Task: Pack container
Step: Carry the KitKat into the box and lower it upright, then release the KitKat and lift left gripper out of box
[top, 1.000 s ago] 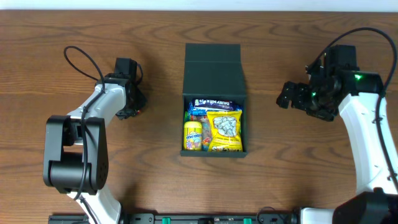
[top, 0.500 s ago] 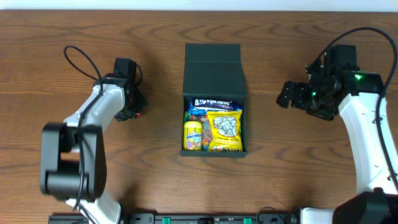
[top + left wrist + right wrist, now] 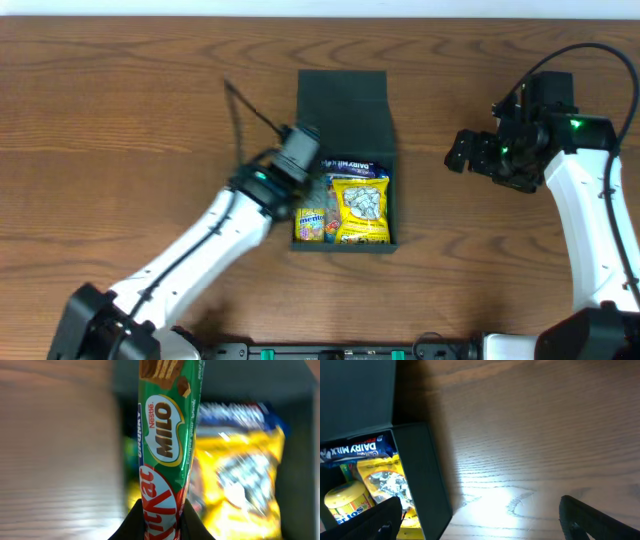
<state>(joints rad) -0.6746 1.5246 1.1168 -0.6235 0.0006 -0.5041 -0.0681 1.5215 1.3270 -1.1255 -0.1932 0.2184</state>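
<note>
The container [image 3: 343, 110], dark teal-green and matte with its lid flap laid open, sits directly beneath the left jaws and well apart from the right jaws. The left gripper [image 3: 299, 152] has swung in from the table's left side, pinched tight on a KitKat Milo bar [image 3: 167, 445]; it is judged ready for placing. The right gripper [image 3: 461, 153] is unchanged, spread wide and empty. A yellow packet [image 3: 361, 208] is already inside.

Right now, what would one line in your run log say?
left claw: shut on KitKat bar, above container | right claw: open, empty, beside container | container: lid open, partly filled
</note>
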